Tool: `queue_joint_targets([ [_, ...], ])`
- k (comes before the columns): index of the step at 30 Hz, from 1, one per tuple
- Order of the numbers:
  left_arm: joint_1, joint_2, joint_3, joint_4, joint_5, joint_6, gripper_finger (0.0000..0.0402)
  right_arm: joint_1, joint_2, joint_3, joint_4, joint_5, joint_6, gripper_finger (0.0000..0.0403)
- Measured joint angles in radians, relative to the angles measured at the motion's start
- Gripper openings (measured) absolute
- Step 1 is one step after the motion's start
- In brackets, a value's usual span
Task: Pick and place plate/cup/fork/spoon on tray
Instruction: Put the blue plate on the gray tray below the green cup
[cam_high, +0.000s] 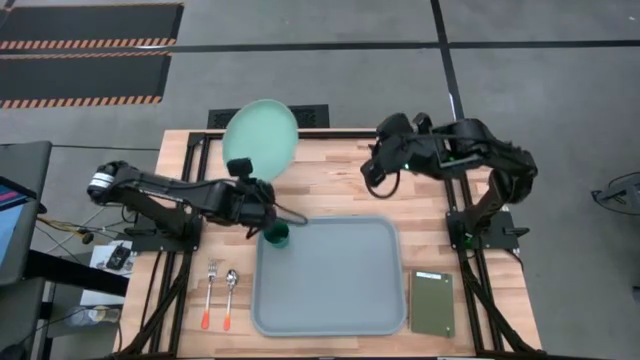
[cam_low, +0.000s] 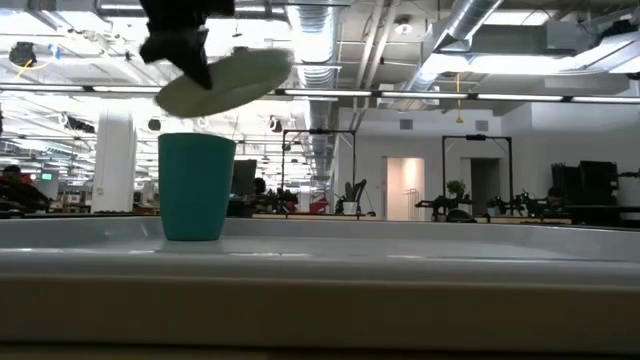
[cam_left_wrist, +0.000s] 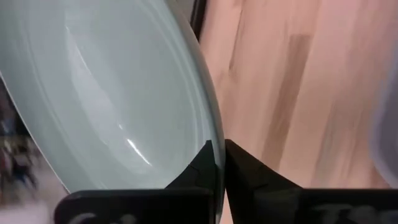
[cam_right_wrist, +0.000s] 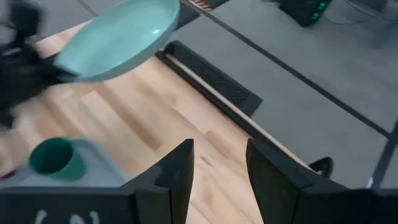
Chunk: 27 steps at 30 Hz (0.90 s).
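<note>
- The left claw (cam_high: 243, 168) is pinched tight on the rim of the plate (cam_high: 261, 139); in the left wrist view its two fingers (cam_left_wrist: 239, 168) close edge-on over the plate's lip, with almost no gap between them.
- Held by one edge only, the plate hangs tilted in the air above the table's (cam_high: 330, 180) far edge, clear of the wood. An edge grip suits a shallow dish, but I judge it prone to swinging or slipping.
- The cup (cam_high: 277, 236) stands upright inside the tray (cam_high: 330, 275), in the corner nearest the left arm, so the plate needs a spot beside it.
- The fork (cam_high: 210, 290) and spoon (cam_high: 229, 293) lie side by side on the table just left of the tray, untouched.
- The right claw (cam_high: 372, 170) waits above the table's far right part, fingers spread and empty.
- An olive pad (cam_high: 431, 302) lies right of the tray.
</note>
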Motion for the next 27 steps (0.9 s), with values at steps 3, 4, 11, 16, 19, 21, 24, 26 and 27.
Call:
queue_joint_targets([
  [3,-0.059,0.0,0.014,0.0,-0.033,0.085,0.0,-0.035,0.003,0.0,0.019,0.0,0.0,0.0171],
  [4,-0.076,0.0,0.014,-0.001,-0.044,0.108,0.0,-0.045,0.007,0.0,0.023,0.001,0.0,0.0171],
  [11,-0.158,0.0,0.014,-0.002,-0.167,0.183,0.0,-0.091,0.024,0.001,0.058,0.0,0.038,0.0171],
  [16,-0.183,0.009,0.014,-0.004,-0.194,0.297,0.0,-0.101,0.059,0.0,0.123,-0.004,0.083,0.0171],
  [19,-0.19,0.009,0.014,-0.001,-0.226,0.379,0.0,-0.101,0.094,0.001,0.165,-0.003,0.064,0.0171],
  [21,-0.189,0.009,0.014,-0.001,-0.264,0.426,0.0,-0.101,0.114,-0.001,0.19,-0.004,0.054,0.0171],
  [24,-0.188,0.008,0.014,0.002,-0.307,0.479,0.0,-0.101,0.157,0.0,0.266,-0.004,0.006,0.0171],
  [26,-0.189,0.008,0.014,0.002,-0.309,0.498,0.0,-0.101,0.178,-0.002,0.293,-0.004,-0.034,0.0171],
  [27,-0.189,0.008,0.014,0.003,-0.312,0.507,0.0,-0.101,0.186,-0.002,0.316,-0.003,-0.051,0.0171],
])
